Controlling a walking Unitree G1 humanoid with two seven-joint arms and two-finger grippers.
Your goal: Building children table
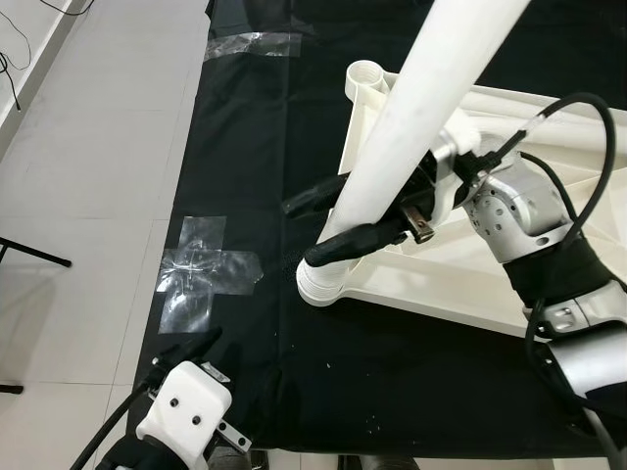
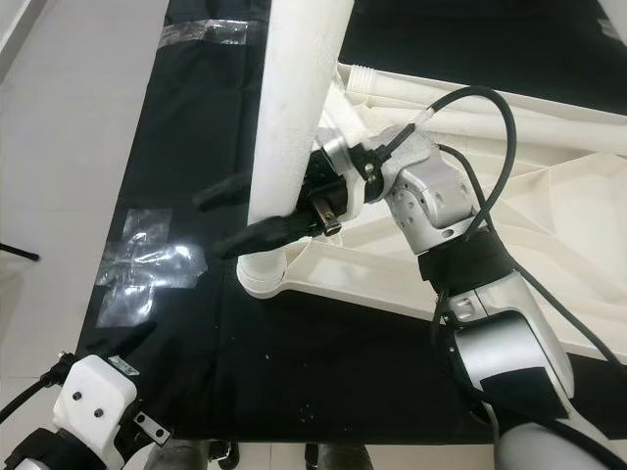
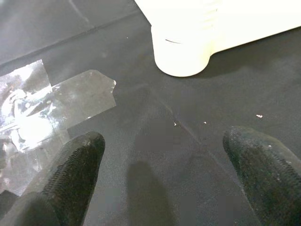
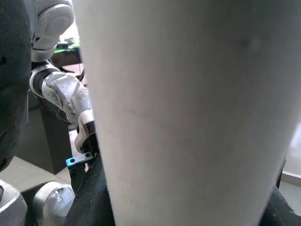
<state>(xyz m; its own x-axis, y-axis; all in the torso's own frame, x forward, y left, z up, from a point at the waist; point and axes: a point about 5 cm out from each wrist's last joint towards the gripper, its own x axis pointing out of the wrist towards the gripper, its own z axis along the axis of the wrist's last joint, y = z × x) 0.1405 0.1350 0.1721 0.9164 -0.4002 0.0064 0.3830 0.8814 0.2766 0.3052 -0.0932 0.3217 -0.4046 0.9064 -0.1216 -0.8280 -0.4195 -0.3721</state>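
- White plastic makes up the table top, which lies upside down on a black mat on a work table.
- One long white leg stands in the corner socket nearest the robot, leaning a little toward the camera.
- Another socket at the far corner has no leg in it yet.
- Right gripper has its two black fingers around the leg low down, one on each side, holding it just above the socket.
- Left gripper hangs low over the mat near some shiny tape, fingers wide apart, holding nothing.
- I think the leg is light, stiff and smooth, so it could slip when it is turned.
- Holding it low, close to the socket, looks best for twisting it in tight.
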